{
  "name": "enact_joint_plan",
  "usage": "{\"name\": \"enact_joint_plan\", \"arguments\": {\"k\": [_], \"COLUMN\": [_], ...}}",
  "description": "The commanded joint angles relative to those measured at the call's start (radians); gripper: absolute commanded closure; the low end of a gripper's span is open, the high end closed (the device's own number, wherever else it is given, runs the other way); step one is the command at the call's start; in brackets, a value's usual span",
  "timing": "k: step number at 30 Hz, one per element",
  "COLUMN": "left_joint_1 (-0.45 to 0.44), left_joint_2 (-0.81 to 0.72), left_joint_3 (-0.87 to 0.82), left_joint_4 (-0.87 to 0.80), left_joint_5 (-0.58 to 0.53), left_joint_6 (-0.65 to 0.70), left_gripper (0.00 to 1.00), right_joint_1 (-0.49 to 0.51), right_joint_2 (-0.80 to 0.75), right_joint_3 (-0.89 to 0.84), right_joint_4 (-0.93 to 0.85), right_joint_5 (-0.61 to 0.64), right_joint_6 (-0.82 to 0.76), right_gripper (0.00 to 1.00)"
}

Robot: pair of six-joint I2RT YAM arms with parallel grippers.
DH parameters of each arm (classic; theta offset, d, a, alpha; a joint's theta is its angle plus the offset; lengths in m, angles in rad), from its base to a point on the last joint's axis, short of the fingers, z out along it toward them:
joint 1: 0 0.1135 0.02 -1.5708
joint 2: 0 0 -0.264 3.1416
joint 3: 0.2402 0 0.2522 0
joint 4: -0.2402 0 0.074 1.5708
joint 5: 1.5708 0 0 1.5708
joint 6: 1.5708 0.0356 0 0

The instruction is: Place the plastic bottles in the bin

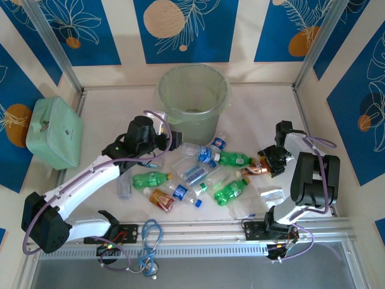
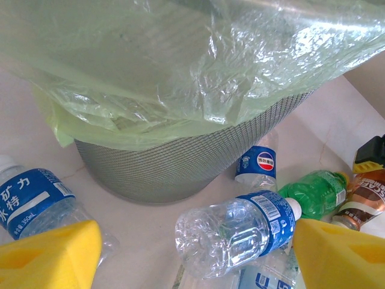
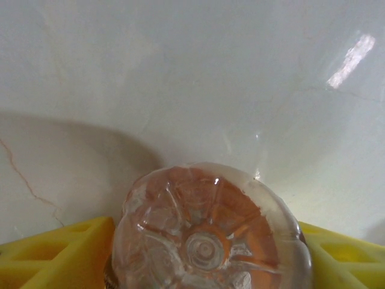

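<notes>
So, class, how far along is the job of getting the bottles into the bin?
Done: nothing that shows; no bottle can be made out inside the bin. In hand: the right pincer is closing on a brown bottle, and the left pincer is open, lined up on a clear bottle beside the bin. Left: roughly ten other bottles lie scattered on the table.

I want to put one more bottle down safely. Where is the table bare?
Bare table lies right of the bin, toward the far right corner, and between the bin and the mint-green case. The middle, in front of the bin, is crowded with plastic bottles.
</notes>
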Motion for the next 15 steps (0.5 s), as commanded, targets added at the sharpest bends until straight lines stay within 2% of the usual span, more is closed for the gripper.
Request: {"name": "enact_joint_plan", "arguments": {"k": [1,6,11,15], "left_joint_1": [-0.009,-0.008,-0.007,-0.007], "left_joint_2": [-0.022,-0.017,0.014,0.012], "left_joint_3": [-0.001,0.024,0.119,0.17], "left_joint_4": [0.003,-0.016,-0.092,-0.108], "left_joint_5": [0.011,-0.008,-0.01,-0.005], "left_joint_6": [-0.017,-0.014,-0.023,-0.031], "left_gripper": [0.18,0.17,0.18,0.17], "right_joint_1": [0.0,0.011,0.045,0.061], "right_joint_2": [-0.01,-0.061,-0.139,-0.207], "right_joint_3": [0.003,0.031,0.093,0.145], "right_joint_4": [-0.024,-0.05,-0.096,-0.121], "right_joint_5": [0.021,0.045,0.081,0.066], "right_joint_6": [-0.016,-0.034,-0.067,-0.097], "right_gripper": [0.31,0.35,0.38,0.39]}}
